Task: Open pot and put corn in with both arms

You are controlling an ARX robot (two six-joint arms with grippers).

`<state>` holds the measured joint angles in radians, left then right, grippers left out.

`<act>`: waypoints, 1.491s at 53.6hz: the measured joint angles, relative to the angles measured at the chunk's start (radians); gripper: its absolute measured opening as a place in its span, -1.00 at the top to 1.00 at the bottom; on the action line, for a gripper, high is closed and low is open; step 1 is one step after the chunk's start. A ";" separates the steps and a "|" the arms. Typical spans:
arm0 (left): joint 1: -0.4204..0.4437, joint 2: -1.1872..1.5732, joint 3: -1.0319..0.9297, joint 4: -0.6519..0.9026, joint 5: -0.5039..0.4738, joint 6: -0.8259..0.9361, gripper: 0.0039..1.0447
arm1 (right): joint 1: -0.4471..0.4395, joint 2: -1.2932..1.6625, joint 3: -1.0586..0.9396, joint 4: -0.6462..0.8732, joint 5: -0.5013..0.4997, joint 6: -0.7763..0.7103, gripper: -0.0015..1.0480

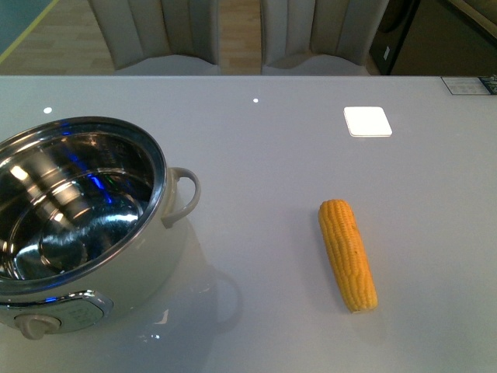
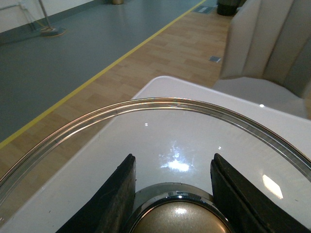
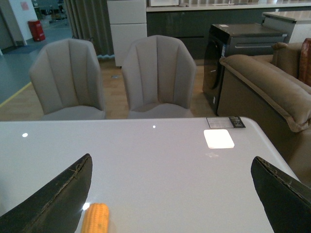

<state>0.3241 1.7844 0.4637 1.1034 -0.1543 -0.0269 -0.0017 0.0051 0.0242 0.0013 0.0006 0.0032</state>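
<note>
Glass lid [image 2: 160, 101] is in my left gripper [image 2: 172, 158], with the fingers pinched on either side of its brownish knob [image 2: 180, 221]. As far as I can tell that's a proper clamp. The lid doesn't show in the front view at all. My guess is it's held off to the side so the mouth of the pot [image 1: 172, 233] is free for the drop. The pot sits at the left of the table [image 1: 272, 132], steel bowl open and with nothing in it.

The corn [image 1: 348, 255] lies flat on the table, well apart from the pot and off to its right. Its long axis runs roughly away from me. The fatter end is farther out, and the slimmer tip points back toward me, skewed a bit to the right.

My right gripper [image 3: 171, 159] hangs above the table with the fingers spread wide and nothing in them. In its wrist view the cob's end just peeks in, nearer one finger than the other. So I'd say I need to centre over it, then turn the wrist so the fingers close across the cob, not along it.
</note>
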 joint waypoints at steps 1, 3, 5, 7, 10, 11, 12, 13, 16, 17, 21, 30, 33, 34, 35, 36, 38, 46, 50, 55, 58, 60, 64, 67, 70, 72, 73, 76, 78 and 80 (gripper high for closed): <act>0.026 0.021 -0.002 0.015 0.006 0.002 0.22 | 0.000 0.000 0.000 0.000 0.000 0.000 -0.83; 0.070 0.057 -0.005 0.043 0.017 0.009 0.22 | 0.000 0.000 0.000 0.000 0.000 0.000 -0.83; 0.096 0.080 -0.005 0.060 0.023 0.011 0.22 | 0.000 0.000 0.000 0.000 0.000 0.000 -0.83; 0.128 0.107 -0.005 0.076 0.028 0.011 0.22 | 0.000 0.000 0.000 0.000 0.000 0.000 -0.83; 0.166 0.141 -0.002 0.093 0.032 0.011 0.22 | 0.000 0.000 0.000 0.000 0.000 0.000 -0.83; 0.181 0.154 0.000 0.097 0.032 0.011 0.22 | 0.000 0.000 0.000 0.000 0.000 0.000 -0.83; 0.196 0.167 0.003 0.101 0.032 0.010 0.22 | 0.000 0.000 0.000 0.000 0.000 0.000 -0.83; 0.203 0.174 0.005 0.103 0.032 0.010 0.22 | 0.000 0.000 0.000 0.000 0.000 0.000 -0.83; 0.237 0.209 0.018 0.113 0.032 0.009 0.22 | 0.000 0.000 0.000 0.000 0.000 0.000 -0.83; 0.243 0.216 0.022 0.115 0.032 0.008 0.22 | 0.000 0.000 0.000 0.000 0.000 0.000 -0.83; 0.289 0.280 0.056 0.137 0.030 0.007 0.22 | 0.000 0.000 0.000 0.000 0.000 0.000 -0.83; 0.335 0.432 0.137 0.174 0.027 0.005 0.22 | 0.000 0.000 0.000 0.000 0.000 0.000 -0.83; 0.338 0.464 0.156 0.177 0.027 0.005 0.22 | 0.000 0.000 0.000 0.000 0.000 0.000 -0.83; 0.339 0.480 0.164 0.180 0.028 0.004 0.22 | 0.000 0.000 0.000 0.000 0.000 0.000 -0.83; 0.340 0.488 0.169 0.182 0.028 0.004 0.22 | 0.000 0.000 0.000 0.000 0.000 0.000 -0.83; 0.340 0.503 0.177 0.185 0.028 0.004 0.22 | 0.000 0.000 0.000 0.000 0.000 0.000 -0.83; 0.339 0.526 0.190 0.192 0.028 0.004 0.22 | 0.000 0.000 0.000 0.000 0.000 0.000 -0.83; 0.327 0.612 0.247 0.217 0.040 0.003 0.22 | 0.000 0.000 0.000 0.000 0.000 0.000 -0.83; 0.313 0.659 0.287 0.225 0.055 -0.005 0.22 | 0.000 0.000 0.000 0.000 0.000 0.000 -0.83; 0.292 0.717 0.344 0.226 0.083 -0.023 0.22 | 0.000 0.000 0.000 0.000 0.000 0.000 -0.83; 0.281 0.747 0.373 0.226 0.092 -0.028 0.22 | 0.000 0.000 0.000 0.000 0.000 0.000 -0.83; 0.272 0.769 0.395 0.226 0.098 -0.033 0.22 | 0.000 0.000 0.000 0.000 0.000 0.000 -0.83; 0.255 0.808 0.436 0.227 0.100 -0.045 0.22 | 0.000 0.000 0.000 0.000 0.000 0.000 -0.83; 0.248 0.826 0.453 0.232 0.099 -0.047 0.22 | 0.000 0.000 0.000 0.000 0.000 0.000 -0.83; 0.242 0.840 0.467 0.237 0.098 -0.048 0.22 | 0.000 0.000 0.000 0.000 0.000 0.000 -0.83; 0.238 0.849 0.474 0.242 0.097 -0.047 0.22 | 0.000 0.000 0.000 0.000 0.000 0.000 -0.83; 0.238 0.852 0.476 0.244 0.097 -0.047 0.22 | 0.000 0.000 0.000 0.000 0.000 0.000 -0.83; 0.232 0.872 0.491 0.255 0.096 -0.045 0.22 | 0.000 0.000 0.000 0.000 0.000 0.000 -0.83; 0.230 0.889 0.499 0.260 0.097 -0.045 0.22 | 0.000 0.000 0.000 0.000 0.000 0.000 -0.83; 0.229 0.906 0.504 0.263 0.096 -0.045 0.22 | 0.000 0.000 0.000 0.000 0.000 0.000 -0.83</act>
<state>0.5529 2.6900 0.9676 1.3663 -0.0582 -0.0715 -0.0017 0.0051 0.0242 0.0013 0.0006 0.0032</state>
